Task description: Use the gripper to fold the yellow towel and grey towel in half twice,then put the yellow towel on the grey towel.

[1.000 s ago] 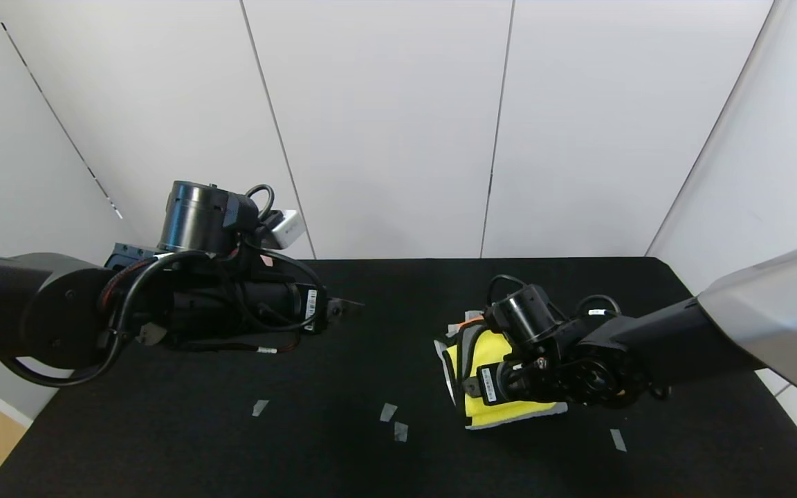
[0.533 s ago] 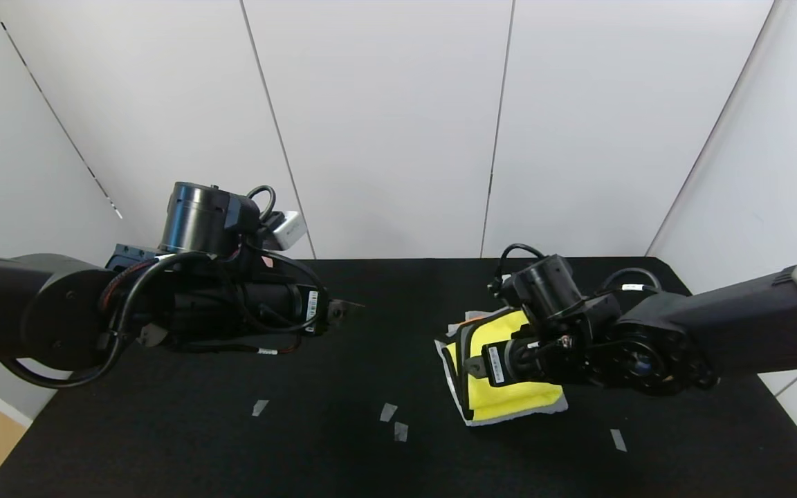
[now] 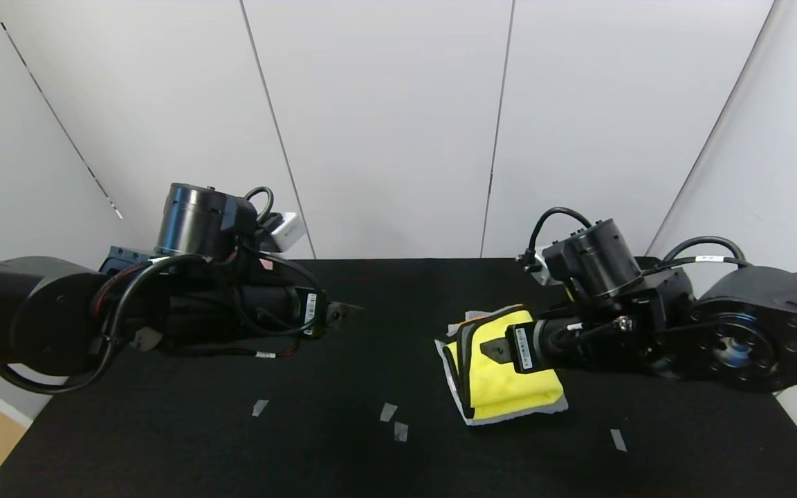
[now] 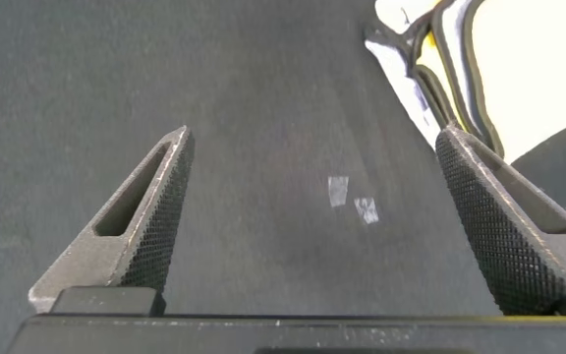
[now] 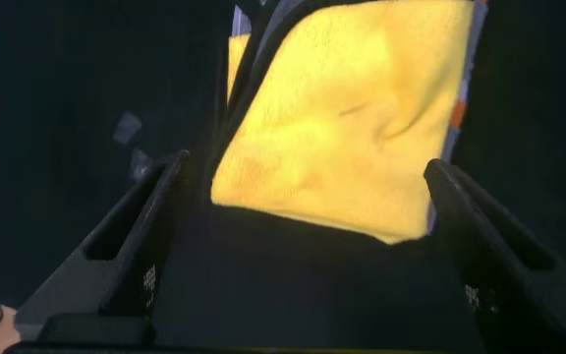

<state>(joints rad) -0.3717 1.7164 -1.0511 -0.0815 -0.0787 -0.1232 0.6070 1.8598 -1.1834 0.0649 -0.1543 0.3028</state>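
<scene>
The folded yellow towel (image 3: 512, 377) lies on the black table right of centre, on top of the grey towel (image 3: 449, 370), of which only a pale rim and an orange patch show around it. My right gripper (image 3: 490, 350) hovers over the stack's near-right side, open with nothing between its fingers. In the right wrist view the yellow towel (image 5: 352, 108) fills the space beyond the open right gripper (image 5: 308, 162), with the grey towel (image 5: 468, 59) showing as an edge strip. My left gripper (image 3: 346, 306) hangs open over bare table at the left. From the left wrist, the left gripper (image 4: 316, 136) frames the table, with the yellow towel (image 4: 538, 59) off to one side.
The black table (image 3: 301, 456) carries small pale tape marks (image 3: 394, 422) near the front, one more (image 3: 618, 440) at the right and one (image 3: 260, 407) at the left. White wall panels stand behind the table's back edge.
My right arm has lifted and drawn back to the right, uncovering more of the yellow towel. The towels stay put. The left arm has barely moved.
</scene>
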